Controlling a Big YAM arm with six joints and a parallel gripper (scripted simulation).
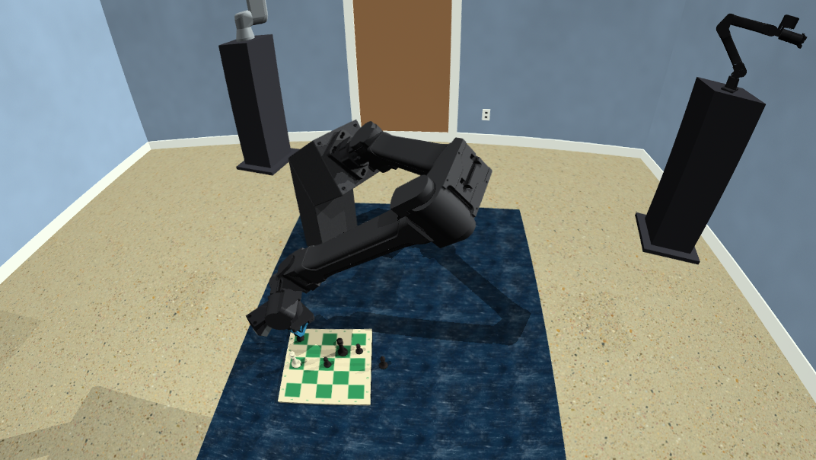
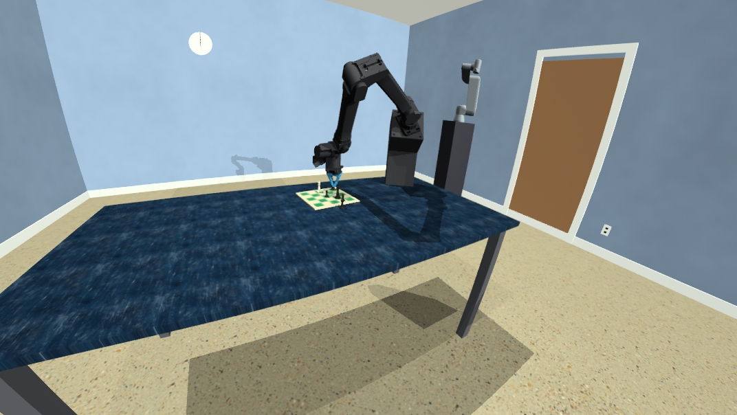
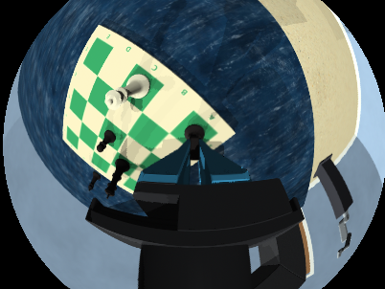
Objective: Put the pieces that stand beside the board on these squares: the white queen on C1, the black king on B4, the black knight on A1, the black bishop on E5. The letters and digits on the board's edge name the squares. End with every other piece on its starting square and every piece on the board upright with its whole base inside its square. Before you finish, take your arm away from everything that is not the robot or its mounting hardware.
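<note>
Jaws with blue, tapering fingers (image 1: 300, 329) (image 2: 334, 181) were pinched around a black, round-based knight (image 1: 300, 338). It was held at corner square A1, presumably for release there.

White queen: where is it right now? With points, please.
In the top view, the white queen (image 1: 294, 360) (image 2: 319, 187) (image 3: 139, 86) stands on C1, the middle square along the left edge of the board (image 1: 323, 391) (image 2: 316, 205) (image 3: 98, 54), with a small black piece (image 1: 326, 362) (image 2: 326, 194) (image 3: 109, 137) to its right.

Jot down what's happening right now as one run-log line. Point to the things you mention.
blue-fingered gripper (image 1: 300, 330) (image 2: 334, 185) (image 3: 194, 144): shut on black chess piece (image 1: 300, 338) (image 3: 193, 130) | piece: at green corner square A1 | white chess queen (image 1: 294, 361) (image 2: 319, 187) (image 3: 139, 86): on C1
</note>
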